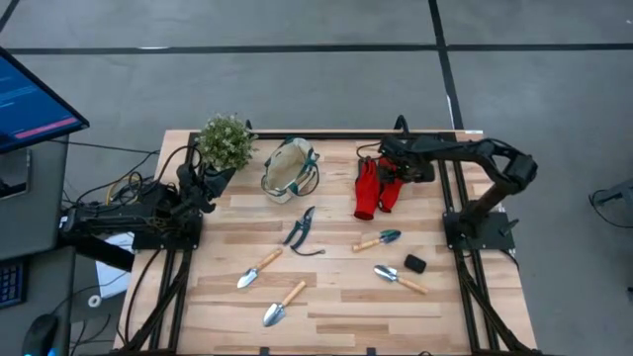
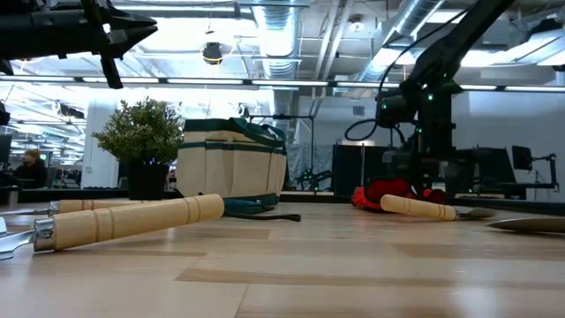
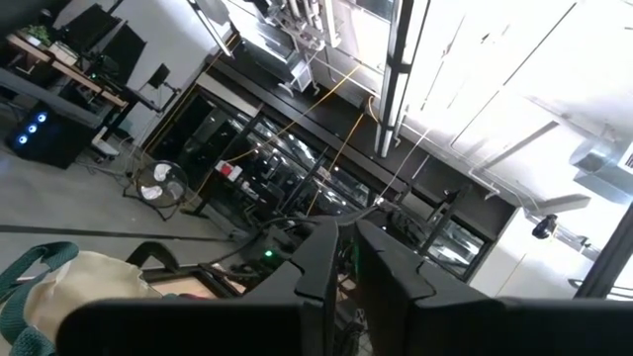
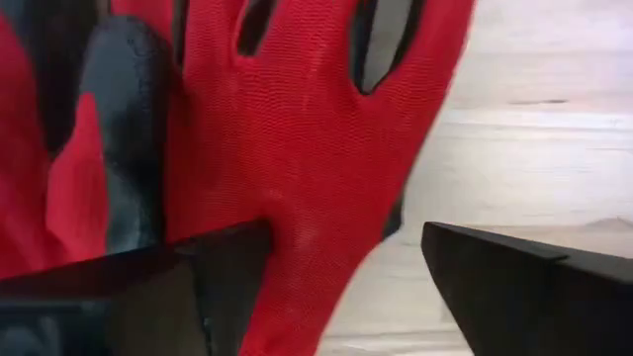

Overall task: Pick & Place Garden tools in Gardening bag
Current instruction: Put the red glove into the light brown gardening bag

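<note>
The pair of red gloves (image 1: 374,190) lies flat on the table right of the beige gardening bag (image 1: 289,170), which stands upright. My right gripper (image 1: 388,173) is open low over the gloves; in its wrist view (image 4: 346,247) a red glove (image 4: 297,129) lies between and under the fingers. The pruning shears (image 1: 300,229) and the wooden-handled trowels (image 1: 259,267) (image 1: 284,304) (image 1: 378,239) (image 1: 399,279) lie flat nearer the front. My left gripper (image 1: 203,183) is shut and empty, raised beside the plant and pointing up into the room (image 3: 341,267). My right gripper comes at the glove from above, pointing down. One finger (image 4: 198,287) stands over the glove's palm part (image 4: 287,227), the other (image 4: 514,287) over bare table beside it. I cannot tell whether a finger touches the glove. The glove lies flat on the table.
A bushy green plant (image 1: 226,141) stands at the far left beside the bag. A small black lump (image 1: 414,263) lies near the right trowels. A monitor (image 1: 30,99) stands off the table's left. Bare wood shows along the front edge.
</note>
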